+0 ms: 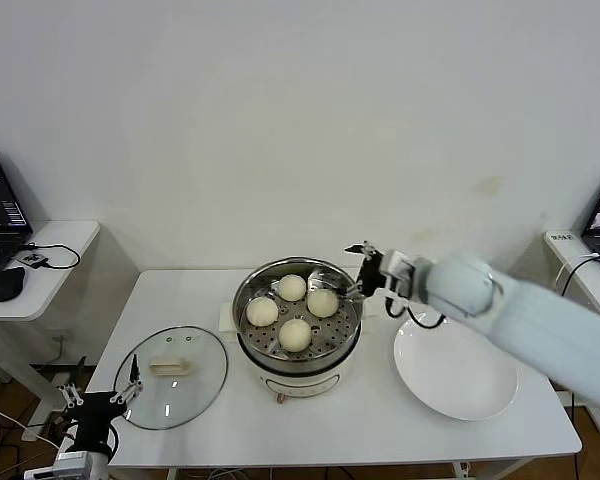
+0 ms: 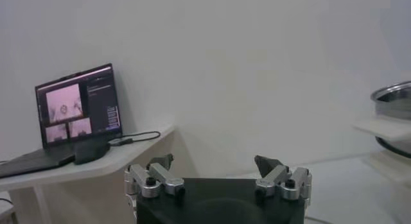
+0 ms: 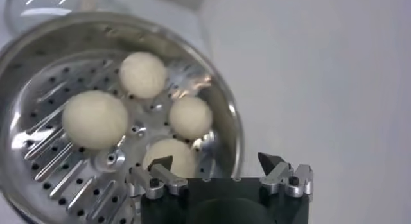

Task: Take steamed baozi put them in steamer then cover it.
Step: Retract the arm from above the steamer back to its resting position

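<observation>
**Inspector:** Your right gripper (image 3: 218, 160) hung above the near rim of the steamer (image 1: 298, 352), jaws spread wide with nothing between them. All four steamed baozi (image 3: 95, 119) lay ahead of and below those jaws on the perforated tray, none touching another. I judged the loading finished.

**Operator:** And the plate?

**Inspector:** The white plate (image 1: 456, 366) sat bare behind your right jaws, glossy and shallow. The buns were smooth, matte and round; the pot was polished steel on a cream base.

**Operator:** What about covering?

**Inspector:** The cover (image 1: 171, 376), clear glass with a metal rim and cream handle, lay flat on the desk (image 1: 380, 420) beside the steamer, just ahead of your left gripper (image 1: 100, 396). Those jaws also stood fully apart, empty, raised at the desk's corner, seemingly parked within reach of the lid.
</observation>
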You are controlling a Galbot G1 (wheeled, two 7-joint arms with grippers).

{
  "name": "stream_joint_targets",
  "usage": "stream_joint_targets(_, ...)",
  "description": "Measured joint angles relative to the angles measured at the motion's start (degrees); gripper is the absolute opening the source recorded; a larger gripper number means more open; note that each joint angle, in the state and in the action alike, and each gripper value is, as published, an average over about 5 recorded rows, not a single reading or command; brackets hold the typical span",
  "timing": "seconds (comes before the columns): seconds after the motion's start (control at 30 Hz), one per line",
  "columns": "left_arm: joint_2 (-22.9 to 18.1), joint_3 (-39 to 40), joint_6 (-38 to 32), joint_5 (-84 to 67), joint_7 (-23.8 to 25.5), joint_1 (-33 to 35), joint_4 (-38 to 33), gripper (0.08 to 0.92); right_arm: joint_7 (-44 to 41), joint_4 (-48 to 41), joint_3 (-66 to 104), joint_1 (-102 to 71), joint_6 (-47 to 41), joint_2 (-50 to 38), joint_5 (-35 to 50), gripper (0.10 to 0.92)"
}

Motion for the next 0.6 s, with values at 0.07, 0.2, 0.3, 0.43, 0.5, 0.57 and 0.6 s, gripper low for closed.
stream_joint_targets(0.07,0.08,0.3,0.21,0.5,0.05,-0.01,0.21,0.823,2.26,0.56,7.1,-7.45,3.38,0.18,-0.38,0.823)
stream_joint_targets(0.2,0.39,0.92,0.76,2.17,0.16,-0.29,0.77,0.823,4.85,1.02,21.87,-21.76,10.25,3.23,-2.6,0.823)
stream_joint_targets(0.3,0.45,1.22,0.95,4.38,0.04,-0.76,1.45,0.823,5.44,1.2,32.47,-31.19,14.91,7.37,-5.02,0.823)
stream_joint_targets(0.43,0.8,1.2,0.57,9.53,-0.53,-1.64,2.88,0.823,5.12,1.55,45.46,-42.12,20.34,14.04,-8.46,0.823)
stream_joint_targets(0.5,1.19,0.99,0.05,13.31,-0.99,-2.17,3.83,0.823,4.82,1.7,51.21,-46.93,22.72,17.34,-10.2,0.823)
stream_joint_targets(0.57,1.69,0.61,-0.68,18.0,-1.44,-2.75,5.03,0.823,4.58,1.79,56.38,-51.24,24.85,20.37,-11.86,0.823)
stream_joint_targets(0.6,1.98,0.37,-1.1,20.63,-1.64,-3.05,5.74,0.823,4.5,1.83,58.8,-53.26,25.86,21.79,-12.65,0.823)
